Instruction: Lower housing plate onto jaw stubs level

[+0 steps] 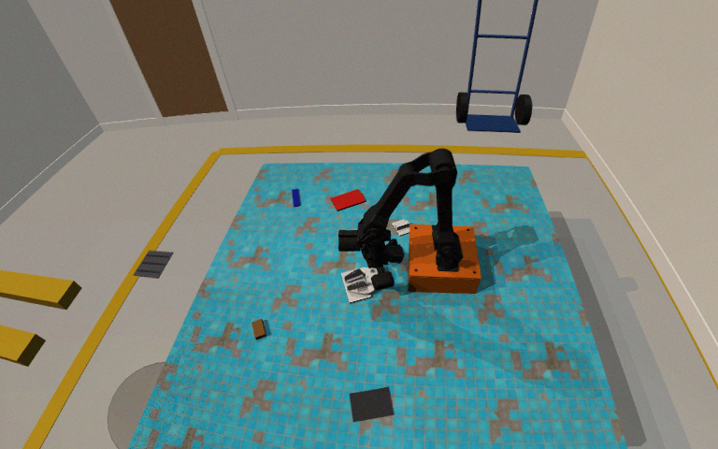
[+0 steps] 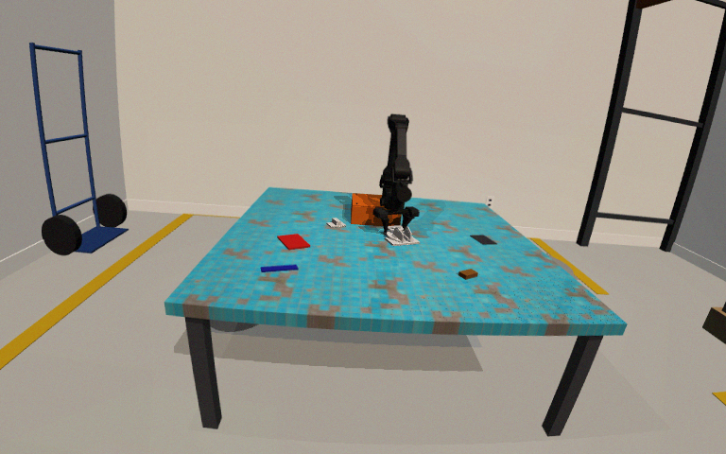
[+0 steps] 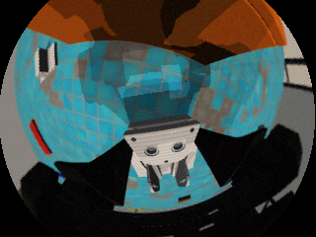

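The white housing plate [image 3: 164, 154], with two round holes, is between the fingers of my gripper [image 3: 161, 133] [image 2: 395, 229], which is shut on it. The plate covers the rear of the white base [image 1: 360, 297] [image 2: 404, 242], low over it. Two dark grey jaws [image 1: 355, 285] [image 3: 183, 173] lie side by side on the base, their tips sticking out past the plate in the wrist view. The stubs and pins are hidden under the plate. Whether the plate touches the stubs or sits fully level, I cannot tell.
An orange block [image 1: 441, 282] [image 2: 361, 214] carries the arm close behind. A small white slotted part [image 1: 401, 227] [image 2: 336, 223] [image 3: 45, 61] stands near it. A red plate [image 1: 348, 199], a blue bar [image 1: 295, 197], a brown block [image 1: 258, 328] and a black plate [image 1: 371, 403] lie farther out.
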Action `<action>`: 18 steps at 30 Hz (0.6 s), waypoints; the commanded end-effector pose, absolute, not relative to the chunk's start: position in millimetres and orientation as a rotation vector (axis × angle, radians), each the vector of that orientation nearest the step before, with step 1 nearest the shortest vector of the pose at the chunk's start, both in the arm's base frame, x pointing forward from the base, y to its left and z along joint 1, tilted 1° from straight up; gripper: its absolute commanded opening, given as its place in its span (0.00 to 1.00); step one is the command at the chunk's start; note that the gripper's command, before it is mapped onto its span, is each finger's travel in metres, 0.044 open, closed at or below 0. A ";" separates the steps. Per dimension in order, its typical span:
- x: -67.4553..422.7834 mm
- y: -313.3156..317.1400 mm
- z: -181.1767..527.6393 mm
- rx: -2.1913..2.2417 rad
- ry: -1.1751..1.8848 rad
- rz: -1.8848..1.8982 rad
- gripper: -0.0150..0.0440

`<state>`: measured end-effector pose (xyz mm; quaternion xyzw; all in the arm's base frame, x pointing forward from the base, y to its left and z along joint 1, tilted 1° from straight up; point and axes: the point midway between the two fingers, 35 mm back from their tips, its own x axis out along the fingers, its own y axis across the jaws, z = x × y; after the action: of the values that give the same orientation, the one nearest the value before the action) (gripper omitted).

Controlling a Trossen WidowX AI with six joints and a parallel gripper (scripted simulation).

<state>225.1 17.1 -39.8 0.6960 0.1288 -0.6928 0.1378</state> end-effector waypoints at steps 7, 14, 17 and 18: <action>224.6 17.5 -42.8 2.012 0.381 -2.003 0.85; 224.6 17.5 -44.3 2.012 0.380 -2.003 0.85; 224.6 17.4 -45.2 2.012 0.380 -2.003 0.85; 224.6 17.4 -45.2 2.012 0.380 -2.003 0.85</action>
<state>225.3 17.2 -43.3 0.6960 0.1291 -0.6928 0.1377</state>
